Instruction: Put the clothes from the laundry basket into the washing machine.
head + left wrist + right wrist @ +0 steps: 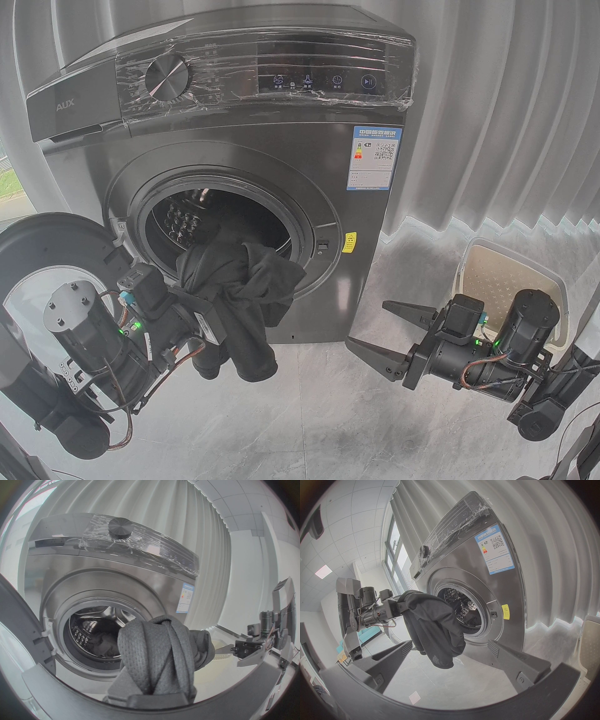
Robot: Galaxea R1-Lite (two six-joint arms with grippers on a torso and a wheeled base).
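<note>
Risk sits mostly with the dark garment (240, 294), which hangs bunched from the left tool (203, 322) just in front of the washing machine (262, 137), about level with the lower lip of the drum opening (225, 215). The left tool is clamped on a fold of the cloth. Most of the fabric droops below the grip, its lowest ends well under that lip and above the floor (325, 412).

We judge that a straight push forward from this height would catch the hanging part on the lip, so only the top would go in and the rest would drape outside. Letting go too soon would drop the whole piece onto the floor in front of the machine. In the left wrist view we also see cloth looped over the tool itself, so the garment may cling and be dragged back out when the tool opens and pulls away. The open door (44, 250) stands close beside the left arm, and a wide swing could knock it. A dark item (103, 644) lies inside the drum, which leaves less room near the front.

The right tool (364, 322) hangs with its fingers spread apart, holding nothing, near the laundry basket (500, 278) off to the right. We see no clothes in the part of the basket that shows.
</note>
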